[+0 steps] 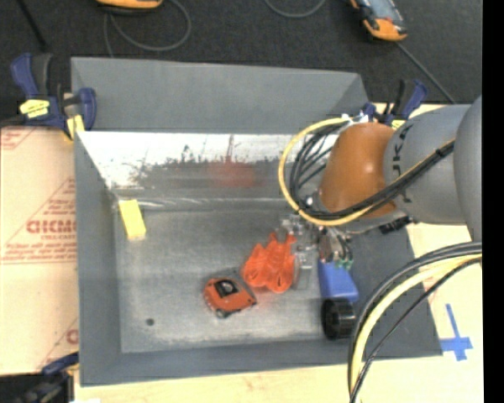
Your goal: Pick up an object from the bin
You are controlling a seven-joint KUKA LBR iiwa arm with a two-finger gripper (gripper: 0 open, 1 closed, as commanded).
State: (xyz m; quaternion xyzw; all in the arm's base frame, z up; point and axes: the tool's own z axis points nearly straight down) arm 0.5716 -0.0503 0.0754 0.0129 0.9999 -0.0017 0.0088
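My fingers hang at the right edge of the orange ribbed toy; open or closed, I cannot tell; blue block right of the toy; small orange car lower left.

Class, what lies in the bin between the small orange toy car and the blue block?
In the camera view, a bright orange ribbed plastic piece lies between the toy car and the blue block, close to both.
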